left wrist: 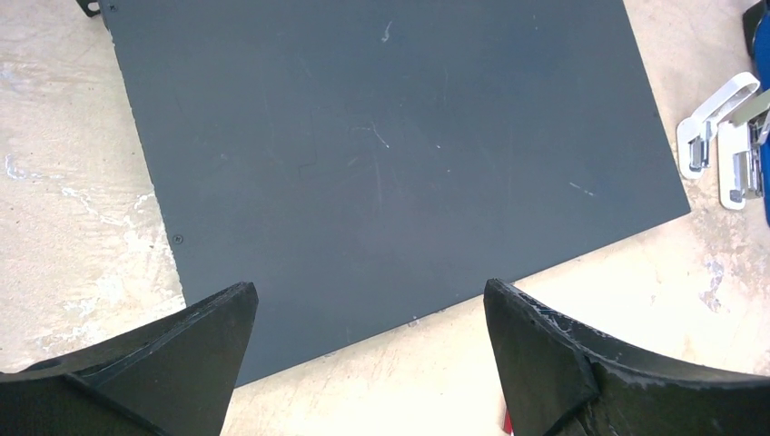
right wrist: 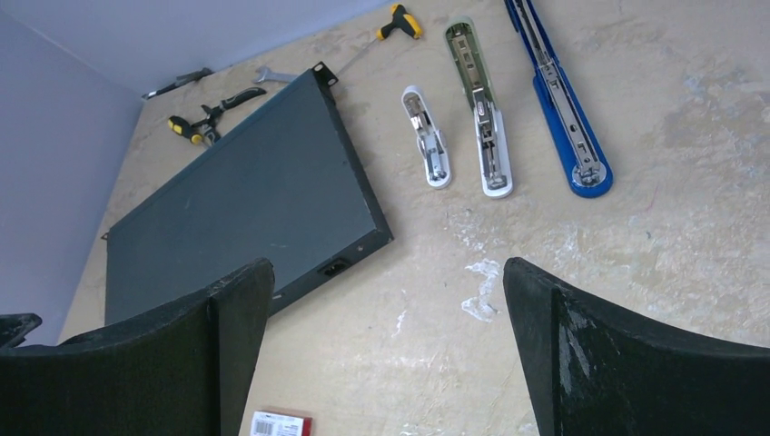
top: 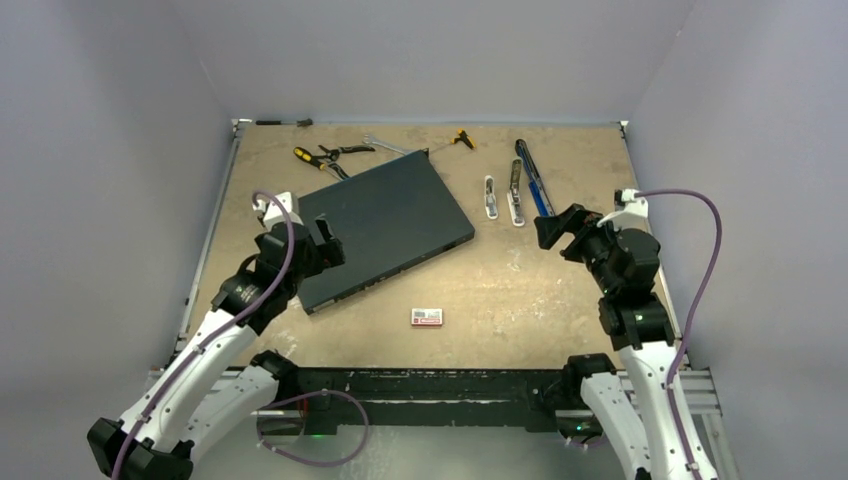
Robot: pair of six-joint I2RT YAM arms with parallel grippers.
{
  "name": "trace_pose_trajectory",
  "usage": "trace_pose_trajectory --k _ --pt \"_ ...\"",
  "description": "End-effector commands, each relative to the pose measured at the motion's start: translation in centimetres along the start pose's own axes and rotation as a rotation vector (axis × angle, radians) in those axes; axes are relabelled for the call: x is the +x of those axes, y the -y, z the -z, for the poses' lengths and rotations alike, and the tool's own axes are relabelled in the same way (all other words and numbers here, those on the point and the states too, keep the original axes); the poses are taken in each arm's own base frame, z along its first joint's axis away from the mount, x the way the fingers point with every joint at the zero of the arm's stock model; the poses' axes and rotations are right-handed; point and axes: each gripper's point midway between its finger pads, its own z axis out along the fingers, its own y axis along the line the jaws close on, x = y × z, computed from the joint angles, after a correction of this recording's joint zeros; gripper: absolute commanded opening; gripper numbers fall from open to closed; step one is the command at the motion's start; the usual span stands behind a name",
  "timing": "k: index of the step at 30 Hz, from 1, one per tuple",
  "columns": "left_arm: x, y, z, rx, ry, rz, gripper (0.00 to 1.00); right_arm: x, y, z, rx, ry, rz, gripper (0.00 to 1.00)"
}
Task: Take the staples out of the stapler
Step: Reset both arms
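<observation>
Both sets of jaws are spread wide and hold nothing. The left jaws hang over the dark rack-mount unit [top: 385, 225] at centre-left of the overhead frame. The right jaws hover above bare worktop [top: 520, 300] at the right, pointed toward the staplers.

Three staplers lie hinged open and flat in a row at upper right, apart from one another: a small white stapler [right wrist: 427, 136], a longer white-and-green stapler [right wrist: 481, 118] and a long blue stapler [right wrist: 563, 109]. The staples cannot be made out. Any there are would sit in the bright metal channels, and no loose strip shows on the worktop.

The step in hand looks like the reach to a stapler. The right jaws are nearest. A sound approach would be to come down in line with a channel, pinch the strip by its sides and slide it out lengthwise. The left jaws could pin the body so it does not skid.

Counted elsewhere:
- One red-and-white box [top: 427, 317] at lower centre.
- One pair of yellow-handled pliers [top: 320, 155], one wrench [top: 385, 145] and one yellow-handled driver [top: 455, 138], all along the top edge.
</observation>
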Motion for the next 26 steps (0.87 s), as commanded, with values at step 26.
trace_pose_trajectory --k 26 --pt "-0.7 0.5 0.1 0.05 0.054 0.005 0.99 -0.4 1.1 -0.7 0.045 0.038 0.031 0.99"
